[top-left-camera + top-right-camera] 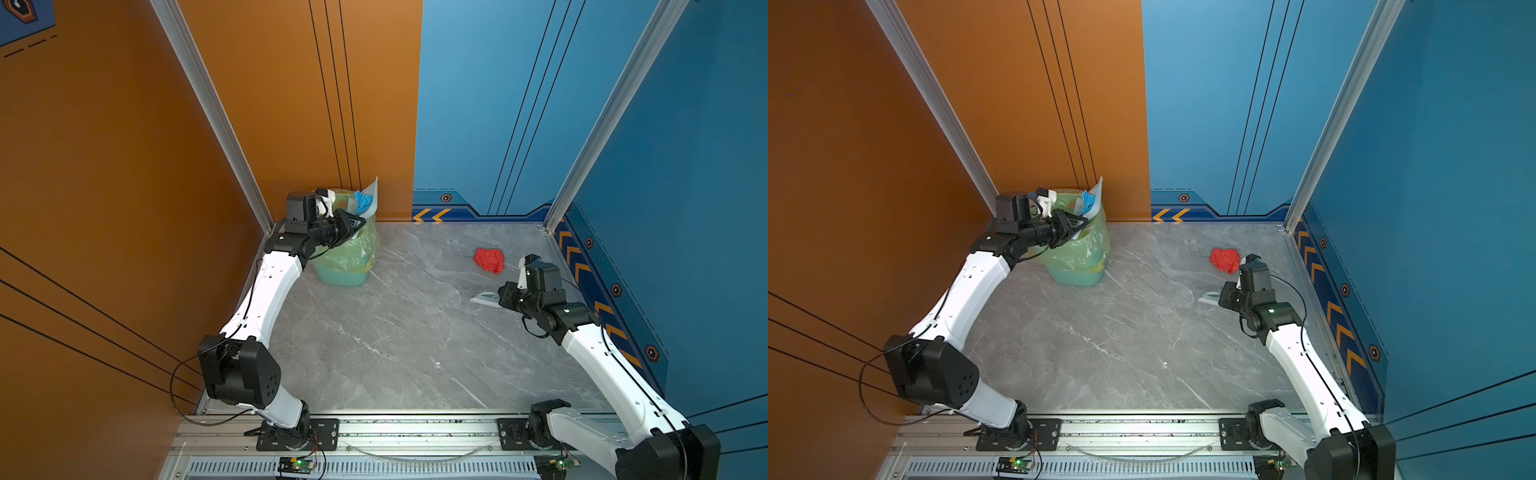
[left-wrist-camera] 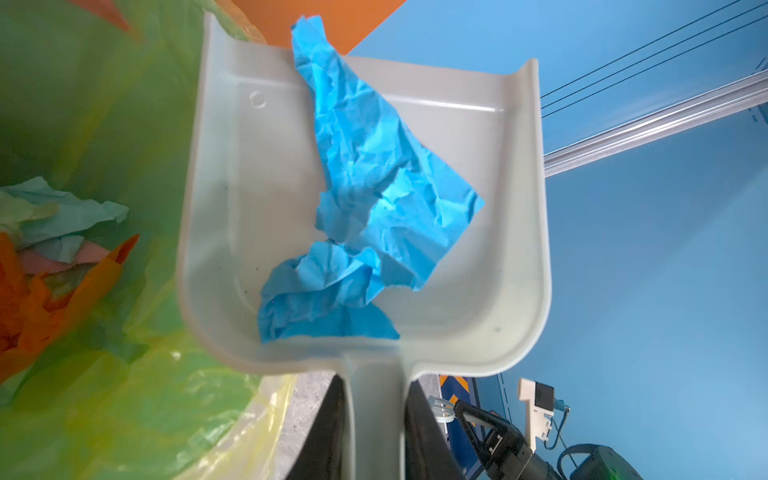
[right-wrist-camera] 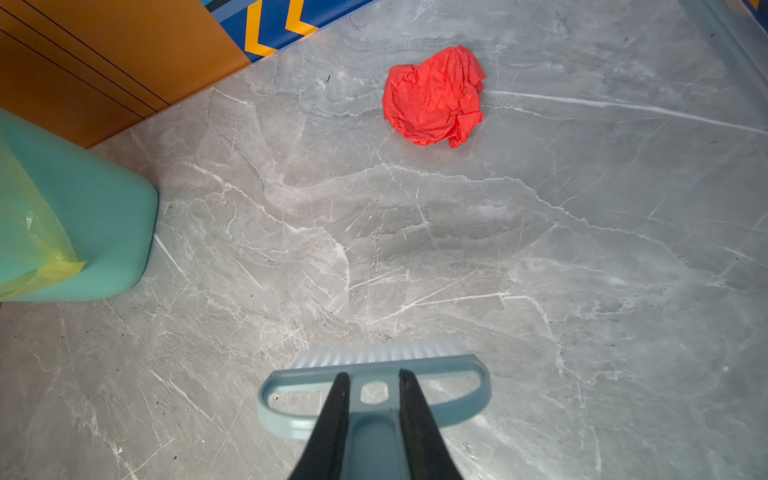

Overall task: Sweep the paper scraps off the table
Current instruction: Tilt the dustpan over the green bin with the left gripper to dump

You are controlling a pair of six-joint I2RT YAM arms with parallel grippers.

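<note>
- One dustpan (image 2: 478,257) is pinched by its handle in the left gripper (image 2: 376,432), both fingers pressed onto the handle, and it is held tilted above the bin's rim
- One bright blue paper scrap (image 2: 374,187) is seen lying in the pan, one end poking past the pan's front lip
- One bin (image 1: 343,276), lined with a green bag (image 1: 357,249), is found at eleven o'clock on the table (image 1: 395,332), by the far corner
- Inside the bag, crumpled scraps (image 2: 37,299) in orange, pink and pale blue-green are piled; an exact count cannot be made
- One brush (image 3: 378,355) is clamped by its handle in the right gripper (image 3: 372,380), at three o'clock on the table, bristles turned down; whether the marble is touched cannot be told
- One red paper scrap (image 3: 434,97) is left on the table at two o'clock, apart from the brush and at its twelve o'clock in both top views
</note>
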